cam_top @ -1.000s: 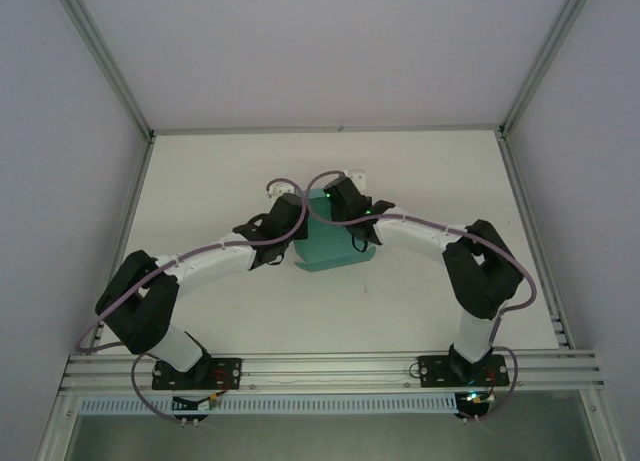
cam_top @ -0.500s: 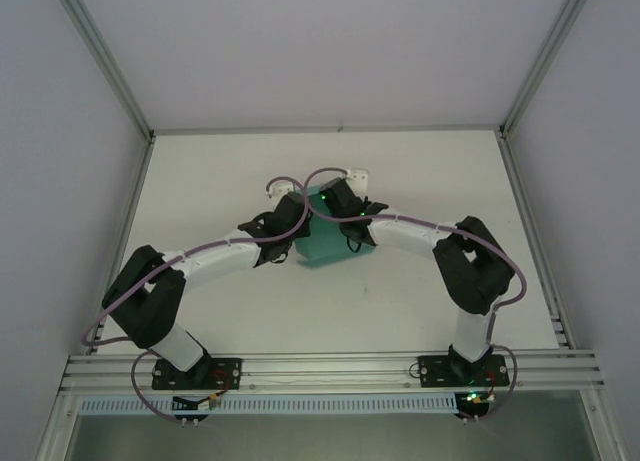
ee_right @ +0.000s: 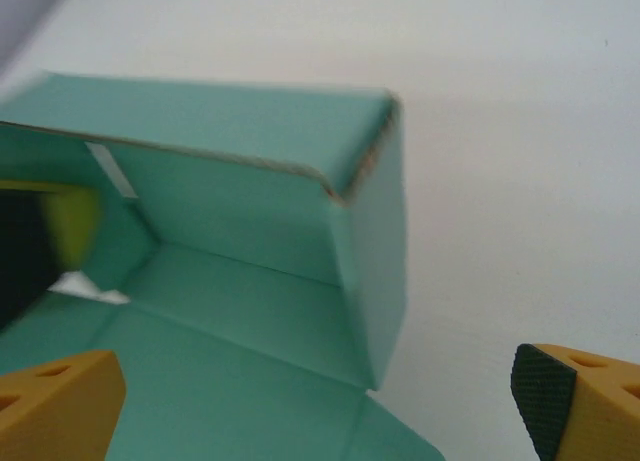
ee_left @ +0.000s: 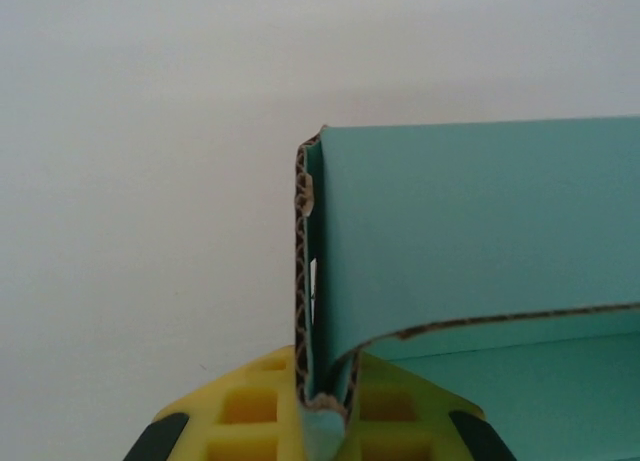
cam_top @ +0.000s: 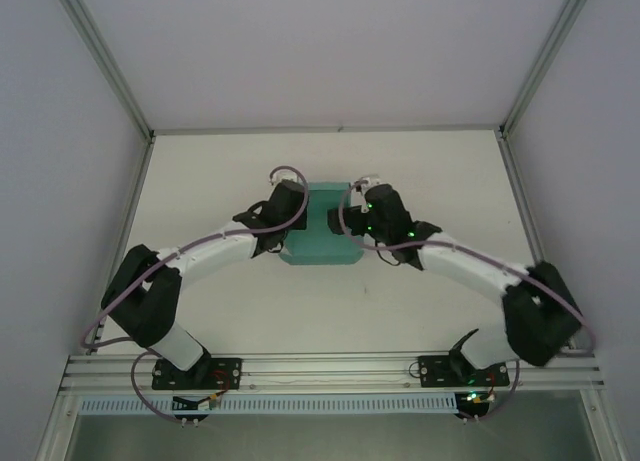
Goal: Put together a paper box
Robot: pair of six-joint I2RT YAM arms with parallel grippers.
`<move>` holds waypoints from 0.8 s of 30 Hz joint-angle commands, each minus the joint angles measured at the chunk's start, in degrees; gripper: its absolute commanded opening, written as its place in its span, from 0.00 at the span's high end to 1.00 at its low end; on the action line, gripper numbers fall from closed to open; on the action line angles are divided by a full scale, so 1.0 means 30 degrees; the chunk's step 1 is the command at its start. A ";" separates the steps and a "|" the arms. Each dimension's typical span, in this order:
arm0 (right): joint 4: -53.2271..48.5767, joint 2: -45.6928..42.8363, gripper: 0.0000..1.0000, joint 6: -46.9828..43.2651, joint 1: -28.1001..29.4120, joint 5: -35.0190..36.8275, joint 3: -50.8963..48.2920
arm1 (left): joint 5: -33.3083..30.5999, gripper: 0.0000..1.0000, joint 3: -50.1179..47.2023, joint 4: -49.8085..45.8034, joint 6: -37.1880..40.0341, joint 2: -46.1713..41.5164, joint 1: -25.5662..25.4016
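Aluminium rail (cam_top: 330, 366) lies nearest you. From it both arms bend inward over the white tabletop (cam_top: 330, 301) and meet near its middle. Between them sits the paper box (cam_top: 320, 231), teal card held above the tabletop. The left end effector (cam_top: 290, 229) is at its left edge and the right end effector (cam_top: 355, 213) at its right edge.

From overhead you cannot read either grip, because the black wrists cover the fingertips. The left wrist camera settles one. There the left end effector (ee_left: 322, 411) is pinched on a side wall of the paper box (ee_left: 480, 231). Its yellow fingers (ee_left: 250, 411) press either side of the raw corrugated edge, which rises upright from between them. Past the pinch, a teal panel runs off to the right with a bowed flap edge in front of it.

The right wrist camera shows the other. The right end effector (ee_right: 315, 411) is spread wide, one yellow finger low on the left and the black-padded one low on the right. The paper box (ee_right: 230, 281) lies open before it, floor and inner walls showing, with a folded corner standing between the fingers. You cannot tell whether either pad touches the card. A blurred yellow-and-black shape (ee_right: 55, 236) sits at the box's far left wall.

Farthest off, bare tabletop runs to the pale back wall (cam_top: 330, 51).
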 commanded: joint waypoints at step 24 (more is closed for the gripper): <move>-0.8634 -0.7136 0.00 0.1734 -0.1616 0.4781 -0.1576 | -0.0657 1.00 1.0311 -1.4633 1.2023 0.9357 -0.3724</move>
